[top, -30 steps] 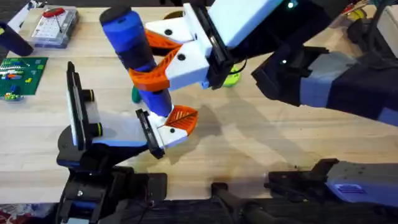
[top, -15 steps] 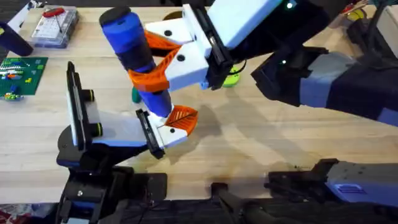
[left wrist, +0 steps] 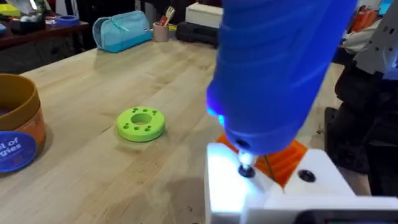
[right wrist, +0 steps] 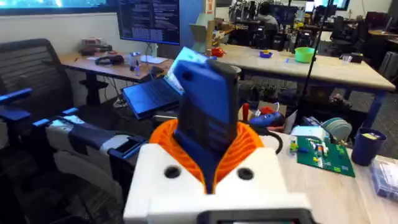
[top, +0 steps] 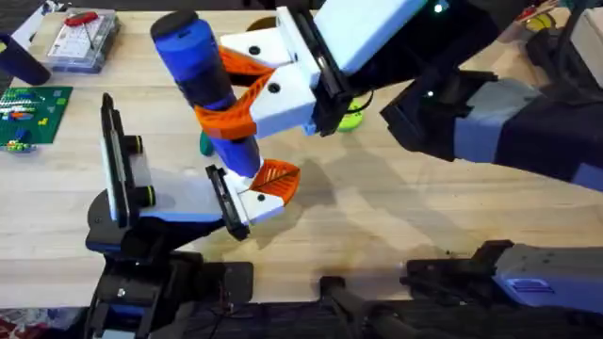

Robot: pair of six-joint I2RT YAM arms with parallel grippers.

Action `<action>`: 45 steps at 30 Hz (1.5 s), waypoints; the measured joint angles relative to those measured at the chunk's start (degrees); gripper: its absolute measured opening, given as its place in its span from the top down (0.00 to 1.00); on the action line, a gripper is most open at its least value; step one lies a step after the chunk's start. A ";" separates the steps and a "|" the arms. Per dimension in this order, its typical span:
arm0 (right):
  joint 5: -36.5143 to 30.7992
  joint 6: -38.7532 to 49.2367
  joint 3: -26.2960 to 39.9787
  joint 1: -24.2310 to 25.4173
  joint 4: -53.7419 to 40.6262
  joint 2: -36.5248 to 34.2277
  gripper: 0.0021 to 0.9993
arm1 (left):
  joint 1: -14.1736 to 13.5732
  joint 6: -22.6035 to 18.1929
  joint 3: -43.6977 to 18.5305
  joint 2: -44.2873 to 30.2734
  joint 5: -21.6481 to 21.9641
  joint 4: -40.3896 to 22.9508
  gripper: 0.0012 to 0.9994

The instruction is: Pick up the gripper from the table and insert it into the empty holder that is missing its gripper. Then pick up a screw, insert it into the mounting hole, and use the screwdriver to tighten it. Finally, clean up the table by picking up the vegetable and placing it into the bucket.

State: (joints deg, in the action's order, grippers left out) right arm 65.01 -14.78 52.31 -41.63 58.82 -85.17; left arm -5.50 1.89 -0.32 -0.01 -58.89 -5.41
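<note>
My right gripper (top: 247,89) clamped thick bright-blue screwdriver (top: 203,71), upright at frame's upper centre, thin metal bit (left wrist: 247,168) down. My left gripper (top: 259,188): jaw state unclear.

the screwdriver (top: 203,80) is bright blue with a black cap. the right tool (top: 247,92) is white with orange ribbed pads. the disc (left wrist: 141,123) is lime green, the bucket (left wrist: 17,129) orange-brown with a blue label, the desk (top: 377,226) pale wood-grain.
</note>
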 joint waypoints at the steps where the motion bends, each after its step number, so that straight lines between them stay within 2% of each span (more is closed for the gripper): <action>1: 0.00 0.06 0.00 0.00 -0.06 0.00 0.98 | 0.00 0.00 0.00 0.00 0.00 -0.02 0.98; 11: 0.00 0.08 0.00 0.00 -0.30 0.00 0.98 | 0.00 0.00 0.00 0.00 0.00 -0.02 0.98; 14: 0.08 -2.17 0.38 0.10 2.53 -0.24 0.98 | 0.00 -0.16 -0.02 0.00 -0.02 -0.04 0.98; 18: 1.70 -5.98 6.56 1.63 1.21 -0.50 0.98 | 0.00 -0.20 -0.02 0.00 0.00 -0.02 0.98; 21: 2.88 -6.72 15.62 3.65 -8.33 -0.50 0.98 | 0.00 -0.22 -0.02 0.00 -0.02 -0.02 0.98; 25: 3.56 -2.10 26.84 4.92 -27.56 -0.42 0.98 | 0.00 -0.22 -0.02 0.00 0.00 -0.02 0.98; 30: 3.25 6.07 33.56 5.06 -45.53 -0.42 0.98 | 0.00 -0.22 -0.02 0.00 0.00 -0.02 0.98; 34: 1.05 11.23 35.78 6.37 -55.30 -0.44 0.98 | 0.00 -0.22 -0.02 0.02 -0.02 -0.02 0.98; 37: -3.37 14.92 36.40 8.75 -63.87 -0.39 0.98 | 0.00 -0.22 -0.02 0.00 -0.02 -0.02 0.98; 40: -12.45 19.74 36.70 11.42 -75.11 -0.39 0.98 | 0.00 -0.22 -0.02 0.00 -0.02 -0.02 0.98; 45: -35.43 28.85 36.76 15.44 -89.76 -0.42 0.98 | 0.00 -0.24 -0.02 0.00 -0.02 -0.02 0.98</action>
State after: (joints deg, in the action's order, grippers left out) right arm 29.59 14.07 89.08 -26.19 -30.94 -85.58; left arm -5.50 1.65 -0.34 -0.01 -58.92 -5.43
